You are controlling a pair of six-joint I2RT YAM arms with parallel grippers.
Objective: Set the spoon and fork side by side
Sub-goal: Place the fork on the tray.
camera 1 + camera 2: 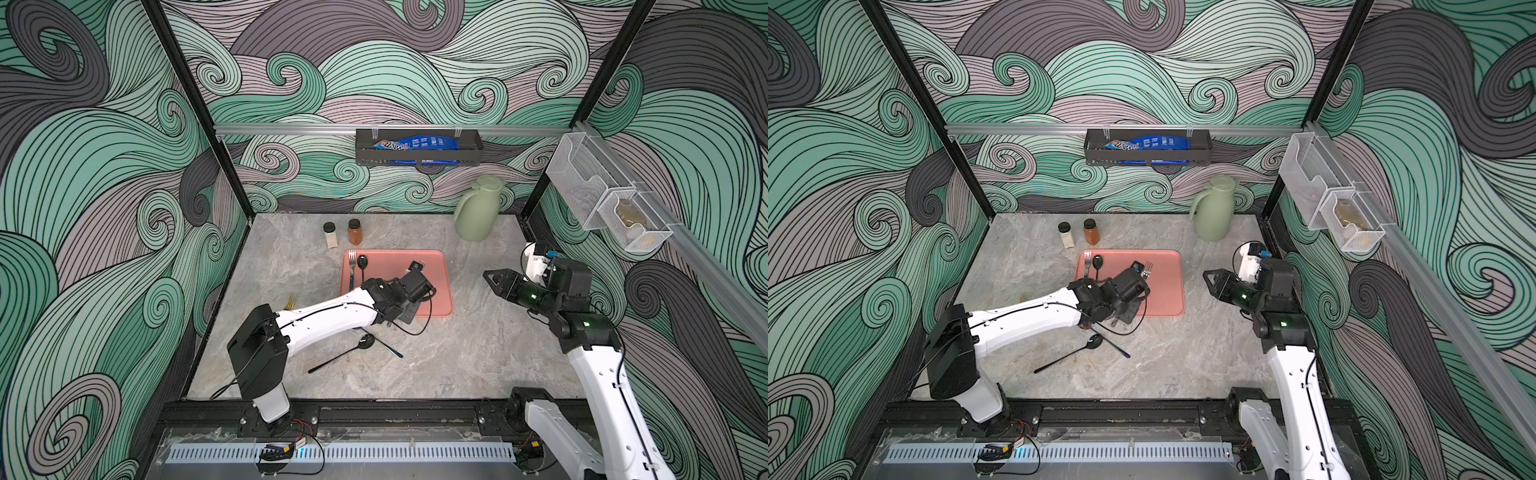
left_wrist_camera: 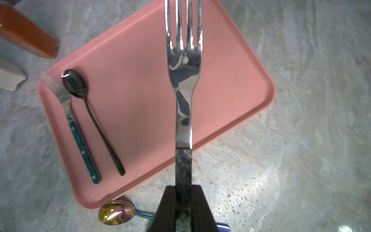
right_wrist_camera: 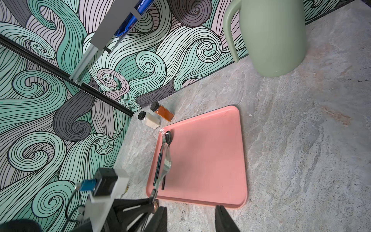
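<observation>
Marbled table (image 1: 457, 353): left fingers (image 2: 168, 202) pinch the stiff, slick steel fork (image 2: 183, 80) by its handle end (may swivel); right fingers (image 3: 222, 219) half-open, empty.

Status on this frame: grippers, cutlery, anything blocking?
Left gripper shut on silver fork over tray. Right gripper open, empty. Teal fork and black spoon side by side on tray. Nothing in the way.

Both top views set you high and far, looking steeply down; they share the whole surface (image 1: 457, 365). Left wrist view: close behind the left claw (image 2: 183, 188), facing the pink tray (image 2: 140, 90) beyond it. Right wrist view: behind the right claw (image 3: 190, 209), farther from that shared tray.
</observation>
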